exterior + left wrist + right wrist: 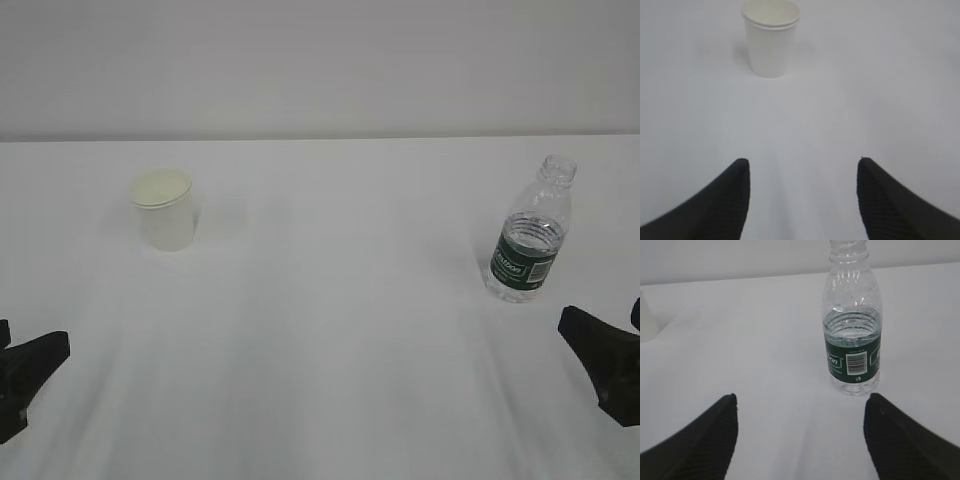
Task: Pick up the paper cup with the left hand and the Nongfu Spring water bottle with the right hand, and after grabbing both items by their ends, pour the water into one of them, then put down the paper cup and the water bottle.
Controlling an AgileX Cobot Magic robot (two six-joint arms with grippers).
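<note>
At the lower corners of the exterior frame, the left hand (22,372) and right hand (610,362) wait with jaws spread, grasping nothing. Upper left, the paper cup (164,210) stands untouched on the white table (330,330); at right stands the bottle (531,232), part-filled with water (852,332). Lifting, pouring and setting down all remain.

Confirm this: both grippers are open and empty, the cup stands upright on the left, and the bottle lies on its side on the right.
One thing is wrong: the bottle is not on its side. It stands upright, neck up, as the right wrist view shows. The rest holds: the left gripper and right gripper are open and empty, and the cup stands upright on the left.
</note>
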